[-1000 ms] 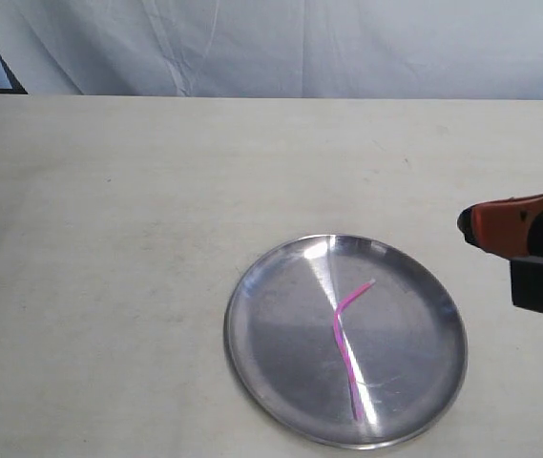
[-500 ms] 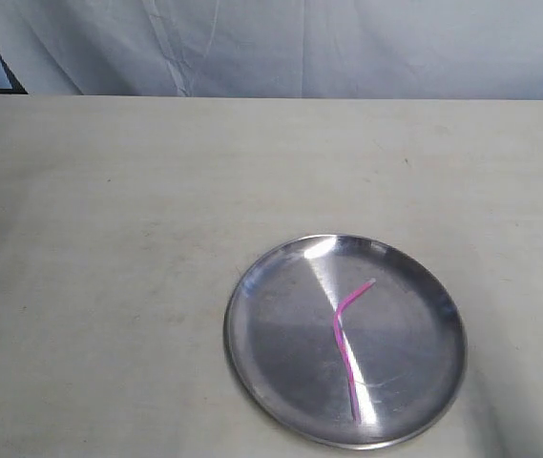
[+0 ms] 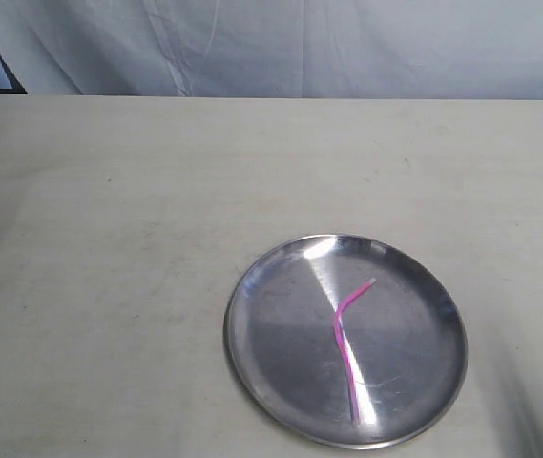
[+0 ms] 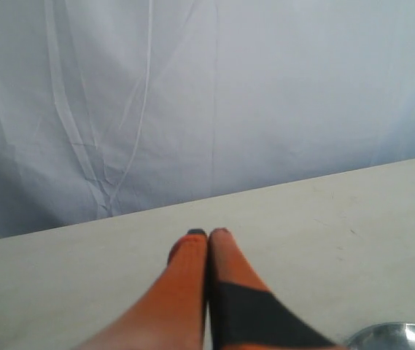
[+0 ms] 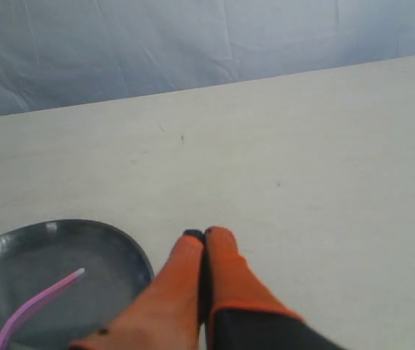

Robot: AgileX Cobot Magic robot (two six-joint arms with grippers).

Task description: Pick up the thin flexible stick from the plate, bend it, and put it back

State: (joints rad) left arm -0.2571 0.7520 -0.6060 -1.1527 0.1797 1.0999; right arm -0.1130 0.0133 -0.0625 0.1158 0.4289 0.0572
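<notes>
The thin pink stick lies kinked on the round silver plate, its whitish tip pointing to the far right; no gripper touches it. Only the tip of my left gripper shows in the exterior view, at the upper left edge. In the right wrist view my right gripper is shut with nothing between its orange fingers, beside the plate, where the stick's tip end shows. In the left wrist view my left gripper is shut and empty over bare table, with a sliver of the plate's rim at the picture's edge.
A beige table carries the plate near its front right. A pale blue-white cloth backdrop hangs behind the far edge. A dark object sits at the far left corner.
The right gripper, seen at the right edge one second ago, has drawn out of the exterior view. The bent stick and the plate have not moved.
</notes>
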